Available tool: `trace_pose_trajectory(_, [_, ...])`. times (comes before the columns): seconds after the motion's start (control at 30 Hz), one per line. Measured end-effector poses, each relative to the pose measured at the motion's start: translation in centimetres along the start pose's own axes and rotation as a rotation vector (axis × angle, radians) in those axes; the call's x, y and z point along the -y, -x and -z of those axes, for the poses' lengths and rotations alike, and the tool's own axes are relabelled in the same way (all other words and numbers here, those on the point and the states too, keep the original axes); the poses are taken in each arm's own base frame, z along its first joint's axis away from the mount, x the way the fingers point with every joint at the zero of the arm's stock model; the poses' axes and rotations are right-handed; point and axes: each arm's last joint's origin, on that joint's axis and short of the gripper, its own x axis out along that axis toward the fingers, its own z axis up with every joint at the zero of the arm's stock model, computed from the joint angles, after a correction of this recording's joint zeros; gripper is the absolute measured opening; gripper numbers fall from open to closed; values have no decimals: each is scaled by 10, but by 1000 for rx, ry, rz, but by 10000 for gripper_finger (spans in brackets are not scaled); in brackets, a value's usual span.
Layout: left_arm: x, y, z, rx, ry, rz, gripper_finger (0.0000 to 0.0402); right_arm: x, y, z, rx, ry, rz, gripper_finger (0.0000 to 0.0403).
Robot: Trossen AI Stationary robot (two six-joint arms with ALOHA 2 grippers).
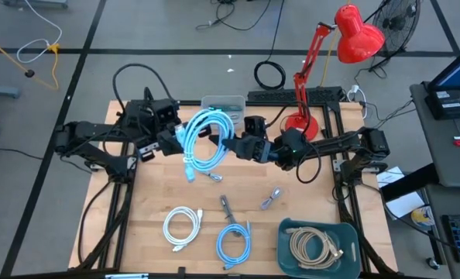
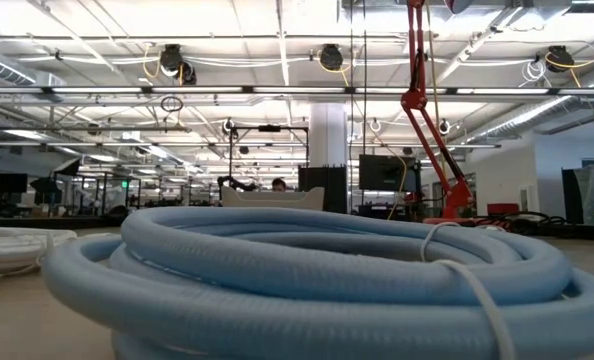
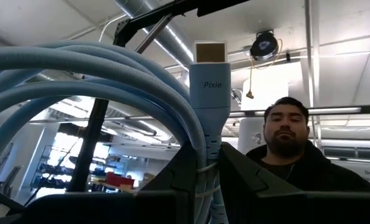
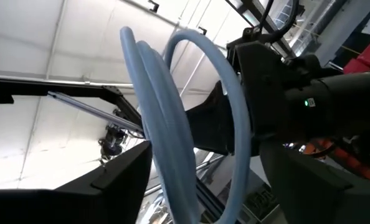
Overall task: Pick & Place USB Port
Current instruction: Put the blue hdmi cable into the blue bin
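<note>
Cables, counted from above: we find four coils and three loose short pieces.

1. Raised light-blue cable: one coil, held over the far middle of the table between both arms, its tail hanging toward the board. In the left wrist view its plug, marked "Pixio", stands upright between that arm's fingers.
2. White coil: one, flat on the near left of the table.
3. Small blue coil: one, just right of the white one; it fills the low view.
4. Beige coil: one, inside the teal bin at the near right.
5. Short adapter pieces: three, one above the small blue coil, one toward the right, one just below the raised coil.

Grippers: two. We see the left gripper pinching the raised cable at its plug. The right gripper sits at the coil's right edge; loops run between its fingers, but we cannot tell whether they press.

One red desk lamp stands at the far right. One person shows beyond the table.
</note>
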Motion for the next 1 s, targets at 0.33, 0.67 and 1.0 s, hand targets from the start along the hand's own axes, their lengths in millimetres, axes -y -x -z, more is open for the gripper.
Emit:
trace_pose_trajectory(0.33, [-4,-1,5,-40,43,-32,46,0,0,1,-24,-30,-13,143])
trace_pose_trajectory(0.67, [-1,1,1,-61,115,-11,47,-1,0,2,-48,-27,-26,32])
trace_pose_trajectory(1.0, [8,8,-16,-88,173,-101,118,0,0,2,-51,-66,-17,29])
